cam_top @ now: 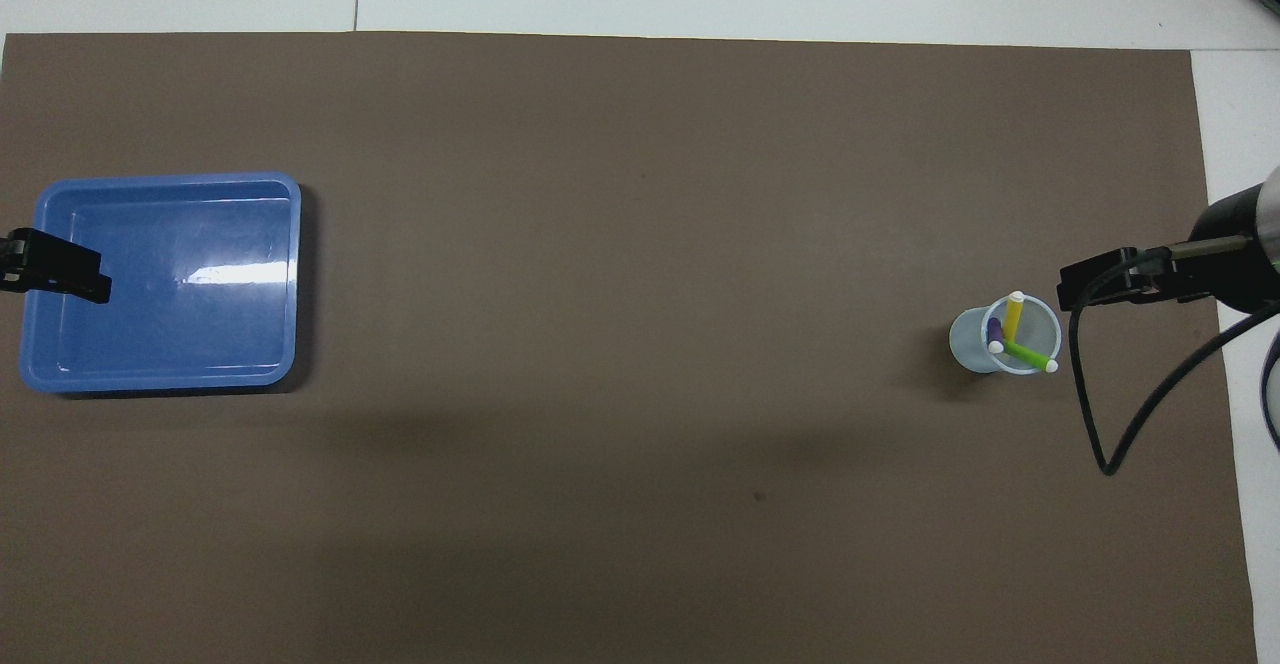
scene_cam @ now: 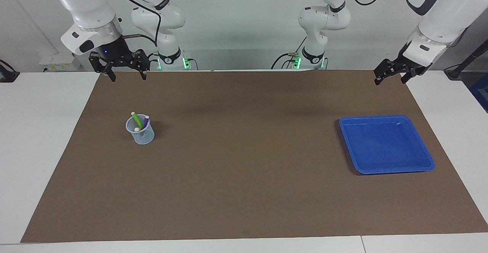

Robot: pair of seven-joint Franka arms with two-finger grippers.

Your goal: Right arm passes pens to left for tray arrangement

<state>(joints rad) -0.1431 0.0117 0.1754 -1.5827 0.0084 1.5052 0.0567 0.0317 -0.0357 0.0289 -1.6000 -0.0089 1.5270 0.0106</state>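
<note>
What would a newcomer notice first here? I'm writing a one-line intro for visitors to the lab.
Probably the bright blue tray, bare inside, on the brown mat toward the left arm's end. Next, the small translucent cup toward the right arm's end, holding green, purple and yellow pens. Both grippers hang open high over the mat's two ends: the right gripper above the cup's end, the left gripper above the tray's.

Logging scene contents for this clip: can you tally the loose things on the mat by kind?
Pens: 3, purple, yellow and green, all standing in the cup
Cup: 1
Tray: 1, nothing in it
Total: 5
</note>
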